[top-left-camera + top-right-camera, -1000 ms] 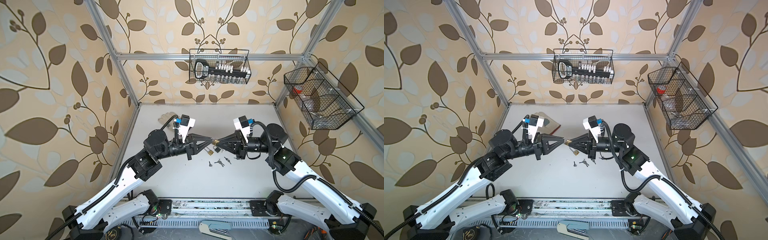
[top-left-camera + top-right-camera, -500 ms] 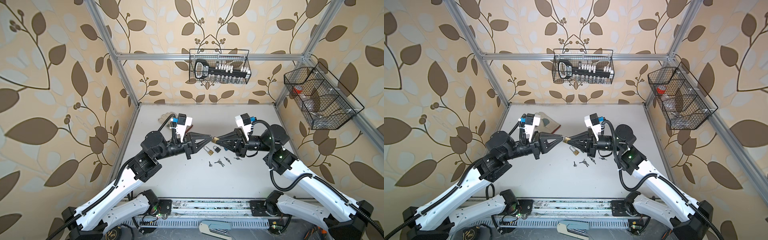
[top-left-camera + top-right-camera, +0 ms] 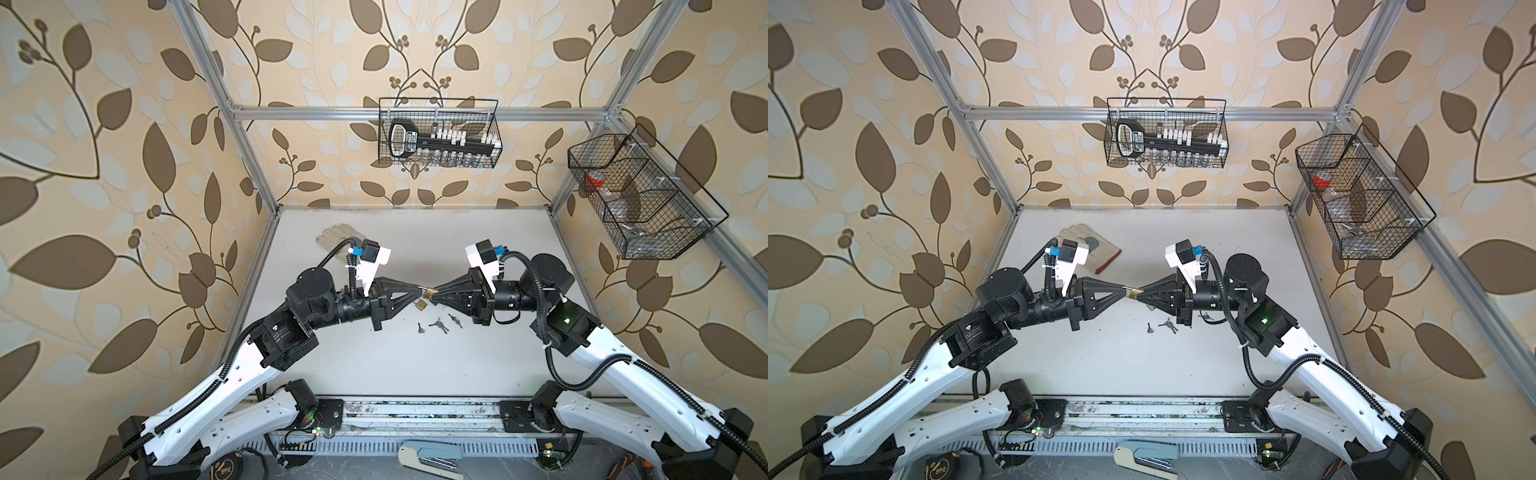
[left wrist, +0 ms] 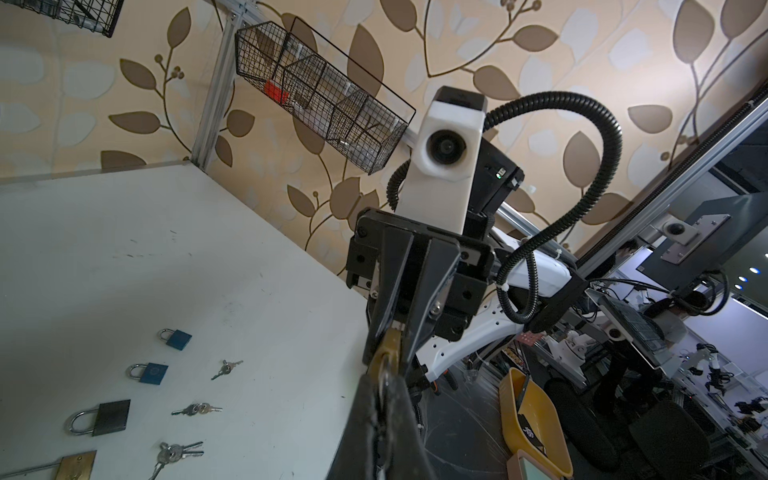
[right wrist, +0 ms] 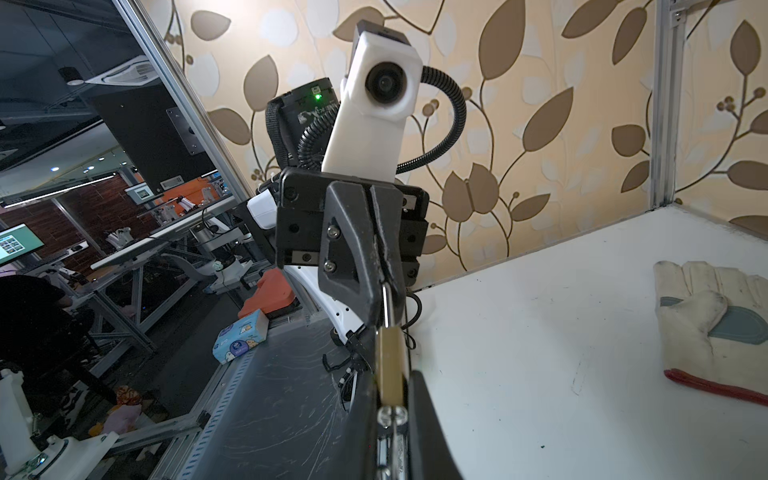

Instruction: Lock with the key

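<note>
Basket — black rack inside

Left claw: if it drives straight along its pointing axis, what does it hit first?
The right claw, tip to tip with the left claw; only the small brass padlock both clamp lies between. Almost no free travel, though exact alignment in depth is unclear.

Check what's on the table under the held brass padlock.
Roughly beneath the held padlock: another brass padlock on the table, keys nearby. Right gripper hides whatever lies under it in both top views.
</note>
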You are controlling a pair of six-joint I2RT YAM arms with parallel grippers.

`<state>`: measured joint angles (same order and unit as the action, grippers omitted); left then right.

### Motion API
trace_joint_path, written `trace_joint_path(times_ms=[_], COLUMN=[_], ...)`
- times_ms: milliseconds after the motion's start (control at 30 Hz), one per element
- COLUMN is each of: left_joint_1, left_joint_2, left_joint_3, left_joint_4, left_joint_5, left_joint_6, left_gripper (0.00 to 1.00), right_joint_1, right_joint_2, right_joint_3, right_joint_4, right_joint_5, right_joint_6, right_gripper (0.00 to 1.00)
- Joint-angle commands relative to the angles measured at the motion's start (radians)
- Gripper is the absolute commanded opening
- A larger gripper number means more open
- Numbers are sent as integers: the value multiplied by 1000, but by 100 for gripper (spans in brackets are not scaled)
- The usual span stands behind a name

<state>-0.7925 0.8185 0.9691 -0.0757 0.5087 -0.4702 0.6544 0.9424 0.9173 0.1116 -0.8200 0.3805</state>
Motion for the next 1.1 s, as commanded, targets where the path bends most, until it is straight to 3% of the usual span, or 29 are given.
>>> trace_joint_path(times_ms=[0,267,433,567,700,867,1067], left_joint_1=[3,3,2,3,2,3,3], left_joint_2=[2,14,26,11,-3,-18,-43], left_joint_3=[46,10,-14,-22,-27,-25,1], left_joint_4=[-54,41,118,119,114,109,44], left_joint_5=[46,47,60,38,21,4,-37], left_joint_6=[29,-33,-82,-84,-83,-82,-50], left_gripper=[0,0,0,0,0,0,0], right_joint_1=[-12,-10,8,15,16,16,16], right_joint_2=[-38,-20,2,12,12,-12,-45], right_joint_3=[21,-14,-35,-28,-29,-24,-36], right_joint_4=[47,191,291,293,266,87,-33], right_joint_5=[21,5,13,7,9,84,157], right_joint_6=[-4,90,129,127,111,-2,-88], right_gripper=[0,0,24,29,33,43,43])
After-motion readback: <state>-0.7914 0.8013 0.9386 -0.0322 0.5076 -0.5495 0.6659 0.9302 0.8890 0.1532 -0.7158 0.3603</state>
